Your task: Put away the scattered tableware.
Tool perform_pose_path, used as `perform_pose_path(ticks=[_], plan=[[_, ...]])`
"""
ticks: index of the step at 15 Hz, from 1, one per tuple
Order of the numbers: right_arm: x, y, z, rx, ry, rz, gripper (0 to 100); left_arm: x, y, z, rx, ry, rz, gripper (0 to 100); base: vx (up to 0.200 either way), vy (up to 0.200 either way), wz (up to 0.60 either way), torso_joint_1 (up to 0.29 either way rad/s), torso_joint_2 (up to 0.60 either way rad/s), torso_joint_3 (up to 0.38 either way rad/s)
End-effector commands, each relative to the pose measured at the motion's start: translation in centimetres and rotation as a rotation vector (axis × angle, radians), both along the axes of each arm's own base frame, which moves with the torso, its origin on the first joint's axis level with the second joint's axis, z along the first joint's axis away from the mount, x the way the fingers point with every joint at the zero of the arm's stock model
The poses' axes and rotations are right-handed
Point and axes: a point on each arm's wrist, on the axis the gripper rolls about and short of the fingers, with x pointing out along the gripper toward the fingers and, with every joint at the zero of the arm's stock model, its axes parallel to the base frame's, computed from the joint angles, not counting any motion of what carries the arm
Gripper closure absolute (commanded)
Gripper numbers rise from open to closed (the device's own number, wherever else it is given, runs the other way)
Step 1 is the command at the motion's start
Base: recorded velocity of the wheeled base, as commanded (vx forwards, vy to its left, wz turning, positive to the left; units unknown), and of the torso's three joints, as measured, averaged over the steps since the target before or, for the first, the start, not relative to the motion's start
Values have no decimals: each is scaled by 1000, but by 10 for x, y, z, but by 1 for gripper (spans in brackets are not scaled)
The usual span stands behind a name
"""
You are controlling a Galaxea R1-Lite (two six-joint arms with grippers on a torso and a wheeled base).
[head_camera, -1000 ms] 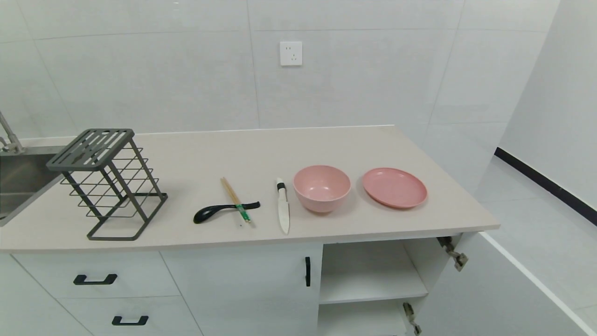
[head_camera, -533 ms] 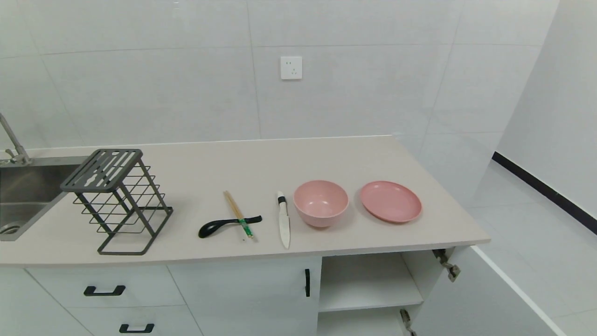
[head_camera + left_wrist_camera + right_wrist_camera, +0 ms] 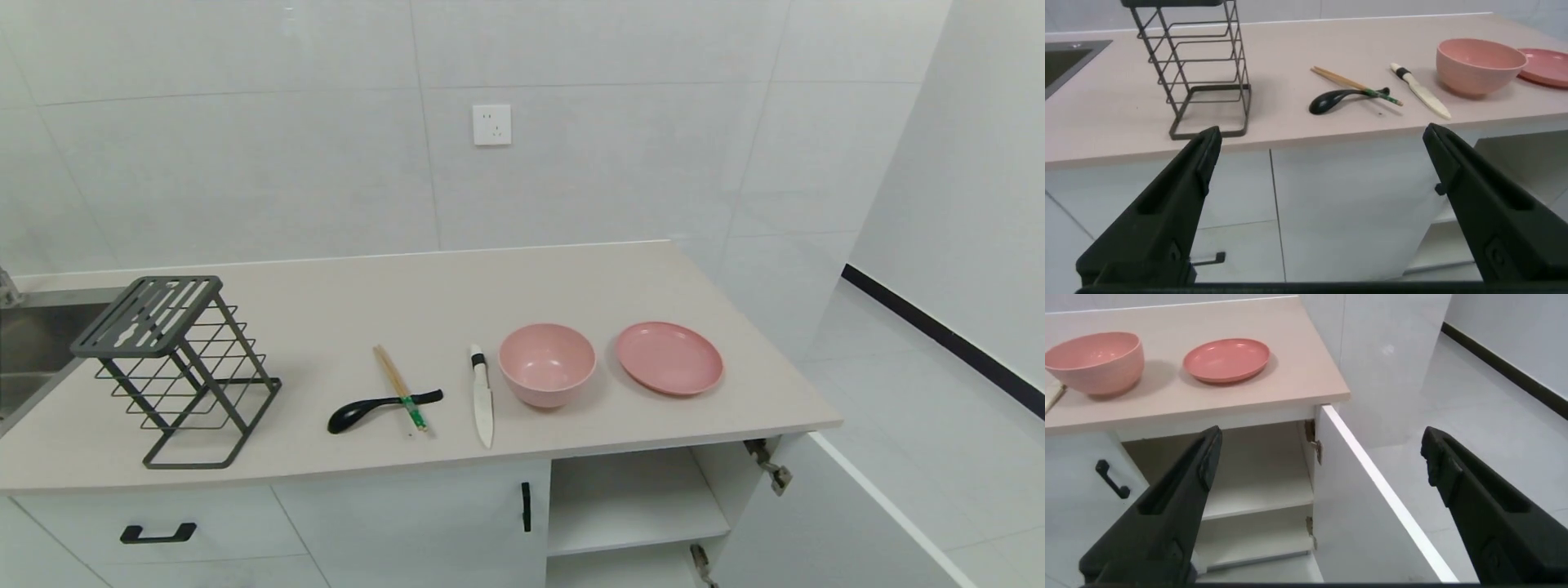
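Note:
On the beige counter (image 3: 424, 294) lie a black spoon (image 3: 377, 407) crossed by a pair of chopsticks (image 3: 399, 397), a white knife (image 3: 482, 398), a pink bowl (image 3: 546, 364) and a pink plate (image 3: 669, 358), in a row from left to right. My left gripper (image 3: 1320, 135) stands open in front of the counter, higher than its top, facing the spoon (image 3: 1341, 99), the knife (image 3: 1420, 88) and the bowl (image 3: 1479, 65). My right gripper (image 3: 1320, 434) is open too, facing the open cabinet (image 3: 1249, 478), with the bowl (image 3: 1094, 361) and plate (image 3: 1226, 359) above it.
A dark wire rack (image 3: 174, 367) stands on the counter's left part, beside a sink (image 3: 20, 351). Under the plate the cabinet shelf (image 3: 629, 498) is bare, and its door (image 3: 824, 523) swings out to the right. Drawers with black handles (image 3: 157, 533) sit under the rack.
The whole head picture has shifted down and to the left, so the camera has moved. The tableware keeps its places on the counter.

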Motion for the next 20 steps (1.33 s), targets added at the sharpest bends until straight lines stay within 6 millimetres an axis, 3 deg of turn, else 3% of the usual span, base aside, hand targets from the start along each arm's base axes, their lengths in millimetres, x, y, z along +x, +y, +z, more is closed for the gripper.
perform_pose_path(ticks=[1, 13, 20], plan=[[0, 0, 0, 0, 2, 1, 0, 0, 0, 0, 0, 2, 0, 0, 0, 0, 0, 0, 0, 0], [0, 0, 0, 0, 2, 1, 0, 0, 0, 0, 0, 2, 8, 0, 0, 0, -50, 0, 0, 0], [0, 0, 0, 0, 2, 1, 0, 0, 0, 0, 0, 2, 6, 0, 0, 0, 0, 131, -244, -119]])
